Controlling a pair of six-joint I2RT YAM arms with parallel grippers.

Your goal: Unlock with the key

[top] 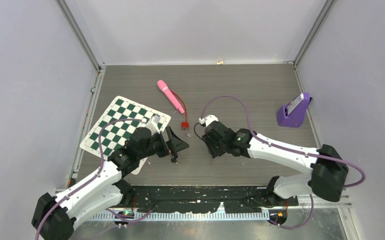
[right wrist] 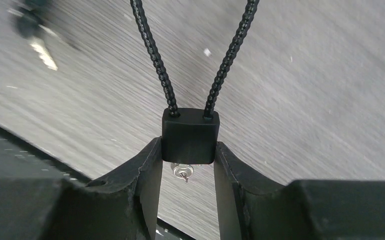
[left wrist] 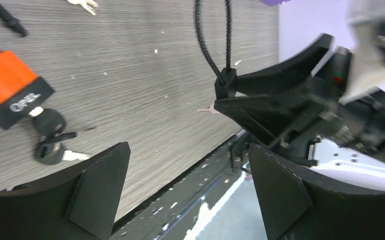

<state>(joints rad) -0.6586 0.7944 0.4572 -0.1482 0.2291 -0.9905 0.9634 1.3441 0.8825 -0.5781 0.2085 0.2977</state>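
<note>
Right gripper (right wrist: 186,148): the fingers pinch both sides of a small black padlock (right wrist: 189,134) with a black braided cable shackle. Its silver keyway faces back between the fingers. This lock is near the orange padlock (left wrist: 7,85), towards the arm bases and to its right. It clears the grey wood-grain table (top: 250,90).

Left gripper (left wrist: 188,150): the fingers are spread wide and grip nothing. It stands near the orange padlock, above it, slightly to its right and apart from it.

The orange padlock has a black end and lies flat on the table. A black-headed key (left wrist: 47,121) sits at that end. A second black-headed key (left wrist: 50,150) lies just beside it.

Left of the orange padlock lies a green-and-white chequered mat (top: 115,125). Beyond the padlock is a pink cylindrical object (top: 170,96), with a thin red cable between the two. Well to the right stands a purple plastic holder (top: 293,112).
</note>
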